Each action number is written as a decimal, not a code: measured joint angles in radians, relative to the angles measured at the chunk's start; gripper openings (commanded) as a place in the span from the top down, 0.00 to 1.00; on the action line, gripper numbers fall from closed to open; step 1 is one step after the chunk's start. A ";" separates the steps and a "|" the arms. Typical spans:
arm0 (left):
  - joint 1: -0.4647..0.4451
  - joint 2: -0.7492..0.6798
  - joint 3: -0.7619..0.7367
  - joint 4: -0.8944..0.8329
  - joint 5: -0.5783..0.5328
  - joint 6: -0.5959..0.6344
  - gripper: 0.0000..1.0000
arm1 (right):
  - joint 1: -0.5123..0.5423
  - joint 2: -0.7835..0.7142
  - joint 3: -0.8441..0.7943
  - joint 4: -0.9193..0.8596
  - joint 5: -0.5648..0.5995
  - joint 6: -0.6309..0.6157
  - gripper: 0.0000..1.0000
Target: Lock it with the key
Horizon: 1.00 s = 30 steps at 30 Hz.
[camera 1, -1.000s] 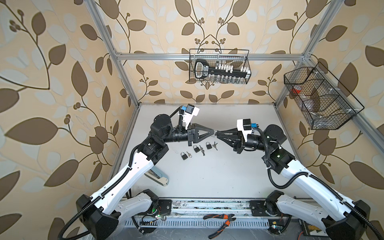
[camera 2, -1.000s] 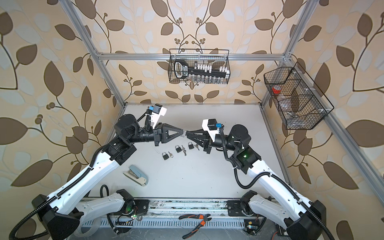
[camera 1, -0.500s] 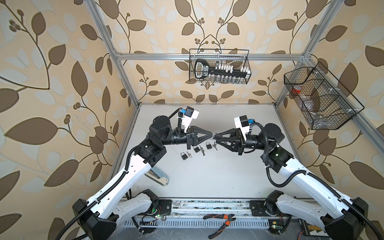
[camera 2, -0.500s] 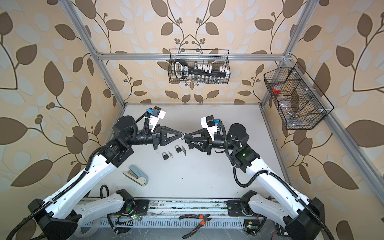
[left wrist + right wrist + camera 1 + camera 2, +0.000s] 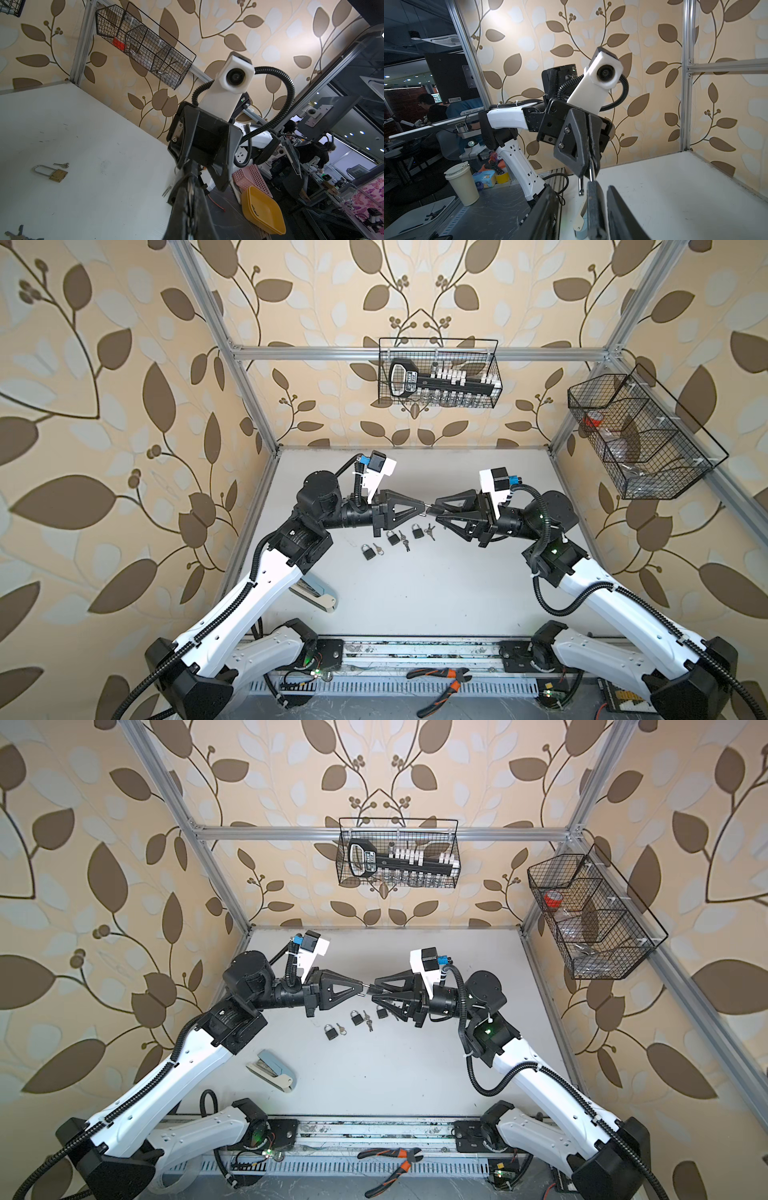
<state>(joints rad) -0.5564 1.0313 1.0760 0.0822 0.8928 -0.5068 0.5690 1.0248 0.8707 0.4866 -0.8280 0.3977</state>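
Note:
A small black padlock hangs in mid-air above the table's middle. My left gripper is shut on its silver shackle, which stands open with one leg free. My right gripper faces it tip to tip. Its jaws stand open on either side of the padlock body, with a gap showing on both sides. In the left wrist view the left fingers are pressed together on a sliver of metal. Small keys lie on the table. Whether a key sits in the held padlock I cannot tell.
Three black padlocks lie in a row under the grippers, each with keys beside it. A brass padlock lies further off. A stapler lies front left, pliers on the front rail. Wire baskets hang on the walls.
My right gripper's jaws have parted and no longer press on the padlock body. The left gripper keeps its hold on the shackle, and both arms have barely shifted.

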 measured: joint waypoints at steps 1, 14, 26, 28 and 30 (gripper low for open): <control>0.000 0.000 0.000 0.003 0.001 -0.002 1.00 | 0.000 0.004 -0.002 0.004 0.000 0.003 0.58; 0.000 0.000 0.000 0.019 0.010 -0.025 1.00 | 0.000 0.006 -0.024 0.026 -0.003 0.026 0.71; 0.000 0.000 0.000 0.027 0.016 -0.041 1.00 | 0.007 0.007 -0.026 0.034 -0.002 0.038 0.93; 0.000 -0.002 -0.002 0.027 0.015 -0.042 1.00 | 0.007 0.007 -0.026 0.034 0.001 0.040 0.98; 0.000 -0.007 -0.005 0.025 0.013 -0.042 1.00 | 0.008 0.007 -0.027 0.035 0.002 0.045 1.00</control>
<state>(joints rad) -0.5568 1.0245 1.0714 0.1074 0.9058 -0.5488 0.5770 1.0317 0.8433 0.5213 -0.8261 0.4423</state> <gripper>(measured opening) 0.055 0.189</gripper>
